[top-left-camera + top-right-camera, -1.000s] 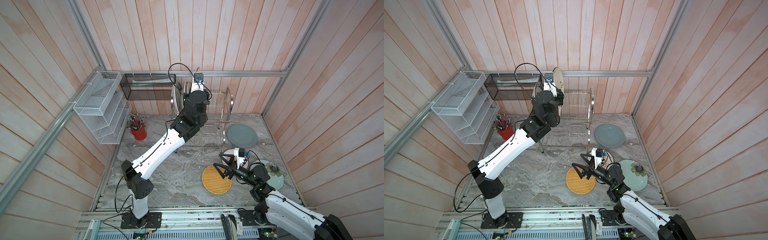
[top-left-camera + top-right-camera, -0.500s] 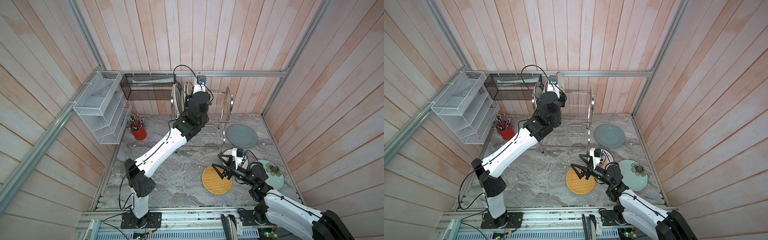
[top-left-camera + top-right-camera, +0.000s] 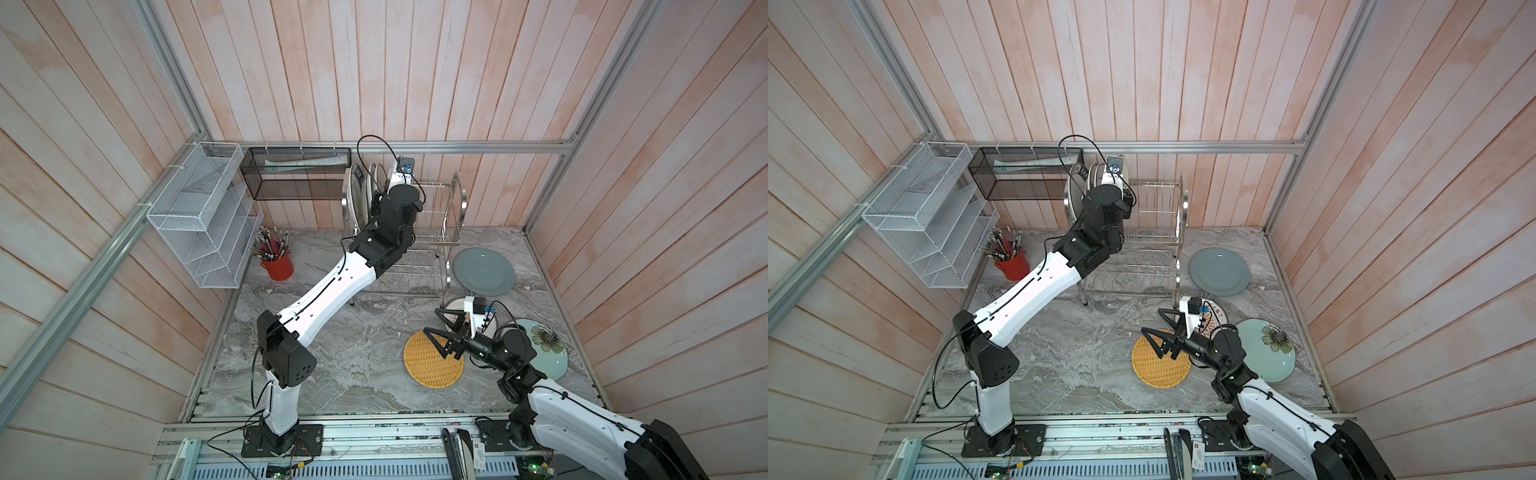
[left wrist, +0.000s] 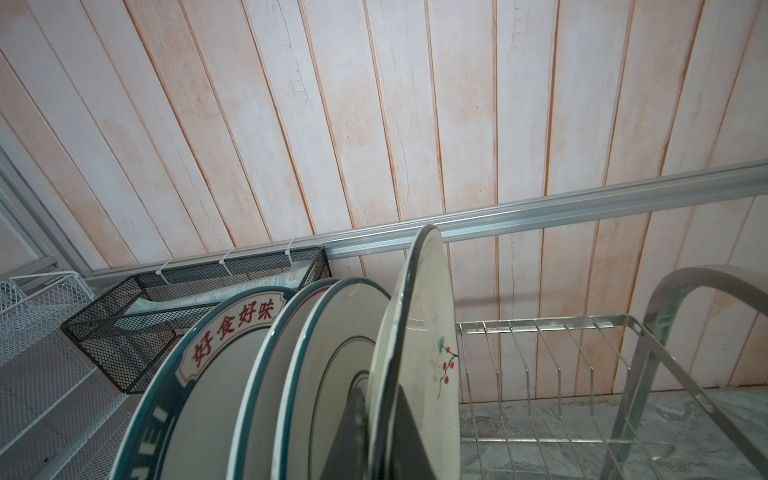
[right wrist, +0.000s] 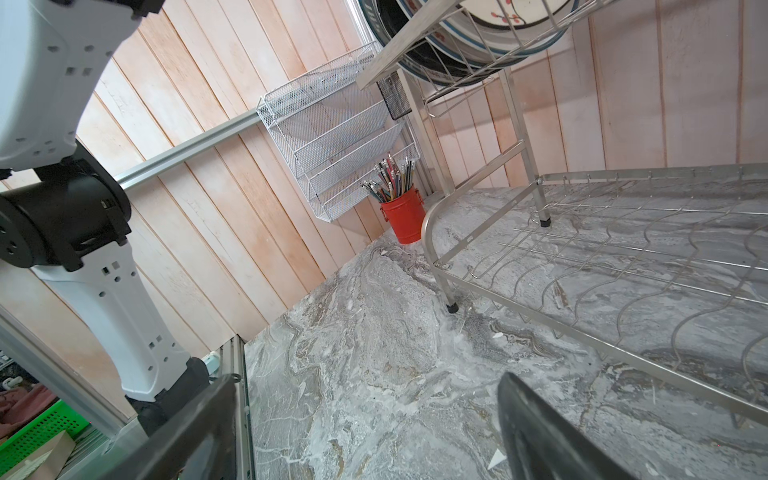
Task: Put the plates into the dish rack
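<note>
My left gripper (image 4: 384, 415) is shut on the rim of a cream floral plate (image 4: 419, 340), held upright over the upper tier of the dish rack (image 3: 440, 216). Right beside it stand three plates (image 4: 291, 374) in the rack's prongs, the outermost with a lettered rim. On the table lie a grey-blue plate (image 3: 483, 272), a yellow woven plate (image 3: 428, 370), a pale teal plate (image 3: 548, 353) and a patterned plate (image 3: 1219, 316) partly hidden by my right wrist. My right gripper (image 3: 430, 320) is held level, open and empty, well above the woven plate's far edge.
A white mesh organiser (image 3: 203, 224) and a black mesh basket (image 3: 295, 178) hang on the back walls. A red pot of pens (image 3: 277, 259) stands left of the rack. The rack's lower tier (image 5: 623, 257) holds nothing.
My left gripper has shifted a little to the right and down with the floral plate, closer to the upper tier's prongs. The right arm has barely moved.
</note>
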{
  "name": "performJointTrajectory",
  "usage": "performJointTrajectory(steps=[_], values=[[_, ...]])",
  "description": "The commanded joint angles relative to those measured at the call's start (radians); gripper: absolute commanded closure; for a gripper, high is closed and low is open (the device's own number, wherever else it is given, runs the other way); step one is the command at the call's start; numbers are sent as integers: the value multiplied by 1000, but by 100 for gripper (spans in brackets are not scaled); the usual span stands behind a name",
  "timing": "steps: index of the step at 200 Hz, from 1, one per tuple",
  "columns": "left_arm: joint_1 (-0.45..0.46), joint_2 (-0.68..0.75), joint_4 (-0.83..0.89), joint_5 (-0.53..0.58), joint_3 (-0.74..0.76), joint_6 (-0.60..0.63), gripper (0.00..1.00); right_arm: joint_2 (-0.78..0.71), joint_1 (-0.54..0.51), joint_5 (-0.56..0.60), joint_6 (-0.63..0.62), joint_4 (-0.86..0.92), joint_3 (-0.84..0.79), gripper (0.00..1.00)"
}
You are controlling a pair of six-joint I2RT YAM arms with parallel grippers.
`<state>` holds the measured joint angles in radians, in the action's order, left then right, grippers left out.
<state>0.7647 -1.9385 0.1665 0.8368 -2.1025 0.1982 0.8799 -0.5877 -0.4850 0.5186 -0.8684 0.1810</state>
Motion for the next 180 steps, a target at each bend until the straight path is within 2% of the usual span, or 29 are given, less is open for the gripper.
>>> performJointTrajectory(steps=[1, 72, 122, 180], values=[[-4, 7, -65, -26, -45, -14, 100, -5, -6, -11, -11, -26, 3, 2], [-6, 19, 28, -44, -32, -96, 100, -3, -7, -8, -11, -21, 6, 2], [-5, -28, 161, -36, -163, -180, 100, 4, -8, -9, -11, -18, 9, 2], [8, -69, 205, -17, -204, -169, 100, 1, -9, -1, -14, -2, 14, 2]])
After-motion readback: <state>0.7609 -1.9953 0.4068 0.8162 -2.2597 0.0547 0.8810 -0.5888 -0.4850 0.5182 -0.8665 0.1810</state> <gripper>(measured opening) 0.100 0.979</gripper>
